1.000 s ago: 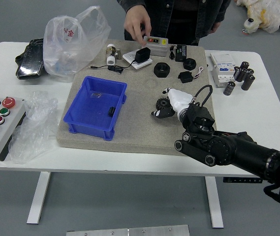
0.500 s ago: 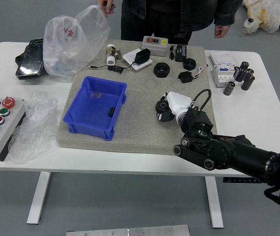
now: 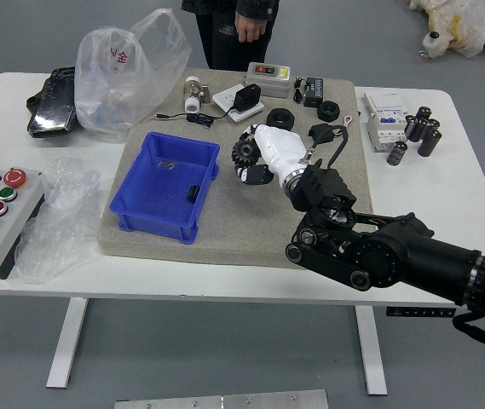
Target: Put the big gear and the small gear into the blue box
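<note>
Right hand (image 3: 253, 162): 1, fingers clamped on 1 black toothed gear (image 3: 245, 152); whether this is the big or the small gear cannot be told. Gear: formerly low over the middle of the grey mat (image 3: 233, 230), now shifted leftward, near the blue box (image 3: 155, 225) but outside its rim. Pick-up thus looks done; carrying over the wall and release remain, with a risk of clipping the rim. Box contents: 1 small black object (image 3: 193, 193) and 1 small clear item, unchanged. Person's hand (image 3: 249, 28): 1, withdrawn from the grey case (image 3: 268, 78), hanging beyond the table.
</note>
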